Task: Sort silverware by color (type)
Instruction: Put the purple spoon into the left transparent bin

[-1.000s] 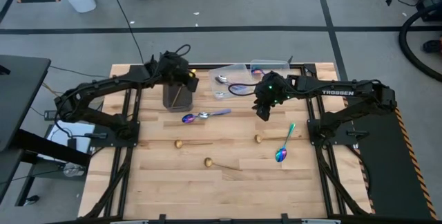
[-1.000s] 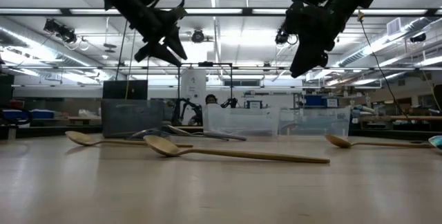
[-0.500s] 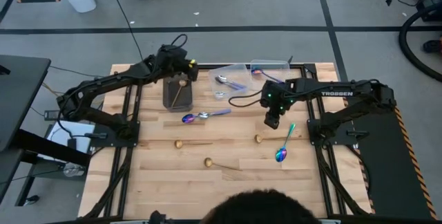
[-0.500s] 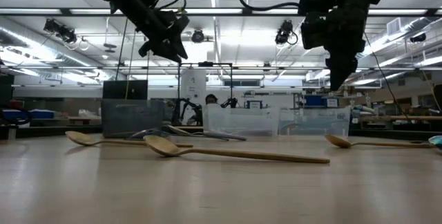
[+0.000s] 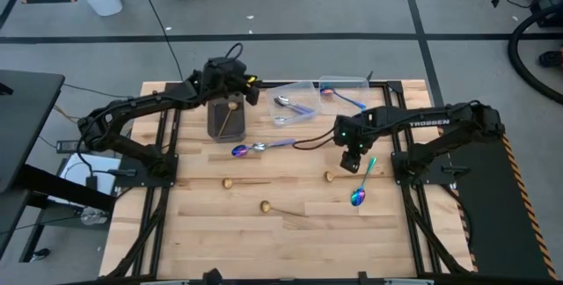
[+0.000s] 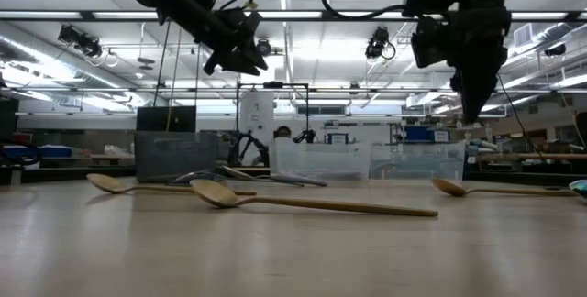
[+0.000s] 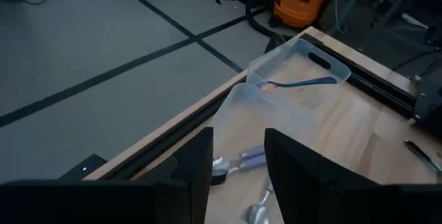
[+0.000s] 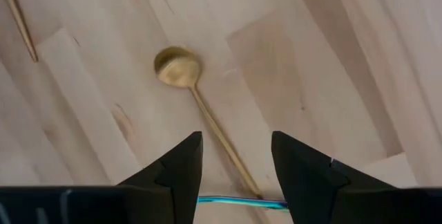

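gold spoon [image 5: 274,208]: lies flat at the near side of the dark tray [image 5: 225,118], the nearest spoon to the table's front edge.
second gold spoon [image 5: 242,182]: a little farther, between the first one and the dark tray.
third gold spoon [image 5: 341,177]: on the right of the dark tray, beside the rainbow spoon [image 5: 361,186]; the right wrist view shows its bowl [image 8: 178,68] on bare wood.
right gripper [image 5: 352,161]: hangs over the rainbow spoon's handle, jaws apart, holding nothing.
rainbow and silver spoons [image 5: 259,147]: lie together just at the near side of the dark tray.
dark tray: one gold spoon is inside it.
left gripper [image 5: 249,94]: above the far right corner of the dark tray, jaws apart, empty.
clear containers [image 5: 295,100]: right of the dark tray, at the far edge; silver spoons in one, a rainbow spoon in the other [image 5: 347,92].
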Tool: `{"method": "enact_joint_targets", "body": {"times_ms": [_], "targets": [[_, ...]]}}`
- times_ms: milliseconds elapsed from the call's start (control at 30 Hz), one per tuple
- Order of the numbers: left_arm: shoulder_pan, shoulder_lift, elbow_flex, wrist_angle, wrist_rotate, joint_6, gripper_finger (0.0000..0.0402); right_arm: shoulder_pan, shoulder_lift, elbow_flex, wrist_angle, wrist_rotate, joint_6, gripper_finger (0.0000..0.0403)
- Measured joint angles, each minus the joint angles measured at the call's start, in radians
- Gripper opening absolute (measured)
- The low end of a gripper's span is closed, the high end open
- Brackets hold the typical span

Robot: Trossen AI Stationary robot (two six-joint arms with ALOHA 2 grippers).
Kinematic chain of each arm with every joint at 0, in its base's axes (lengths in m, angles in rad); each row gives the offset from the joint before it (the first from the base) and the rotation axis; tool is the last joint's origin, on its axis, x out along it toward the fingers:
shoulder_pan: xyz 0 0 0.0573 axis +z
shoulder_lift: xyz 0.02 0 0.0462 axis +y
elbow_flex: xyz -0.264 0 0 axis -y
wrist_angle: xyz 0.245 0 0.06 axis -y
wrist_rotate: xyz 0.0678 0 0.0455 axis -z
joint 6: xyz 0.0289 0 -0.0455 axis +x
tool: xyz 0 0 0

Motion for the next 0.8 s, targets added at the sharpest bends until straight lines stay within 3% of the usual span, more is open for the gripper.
{"method": "enact_joint_targets", "body": {"times_ms": [167,800], "targets": [[-0.012,0.0,0.0,-0.003,0.003,0.0,0.0139,0.027,0.0,0.0,-0.001,-0.001,0.053,0.0184],[-0.013,-0.002,0.0,-0.011,0.003,0.011,0.0139,0.104,-0.001,0.0,-0.078,-0.013,0.02,0.0184]]}}
